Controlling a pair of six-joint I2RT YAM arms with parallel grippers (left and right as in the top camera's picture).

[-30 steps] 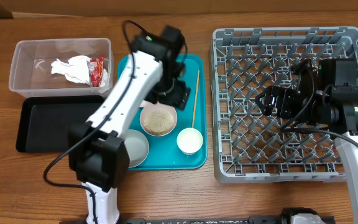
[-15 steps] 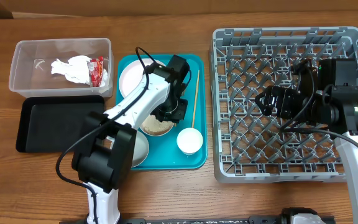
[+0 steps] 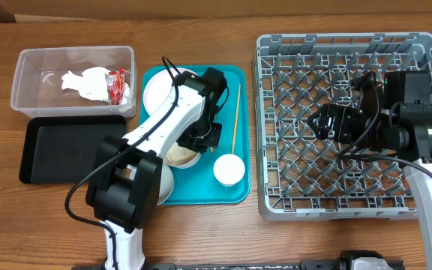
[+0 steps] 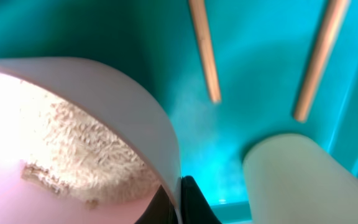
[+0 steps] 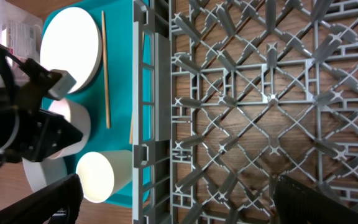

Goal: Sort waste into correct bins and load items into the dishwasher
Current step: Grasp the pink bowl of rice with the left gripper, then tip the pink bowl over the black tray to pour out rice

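While the left claw (image 3: 199, 141) pinches the rim of the rice-scrap bowl (image 3: 177, 156) mid teal tray (image 3: 235, 191), scrap-dumping looks in hand. Next: lift level, carry left of the tray, likely to the black bin (image 3: 66, 146). Right claw (image 3: 315, 121) is spread, idle to the tray's right.

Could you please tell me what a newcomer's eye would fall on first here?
Probably the left gripper pinching the rim of the bowl of rice scraps on the teal tray, mid-table. Next, the big grey dish rack on the right, bare of dishes, with the right gripper open above it.
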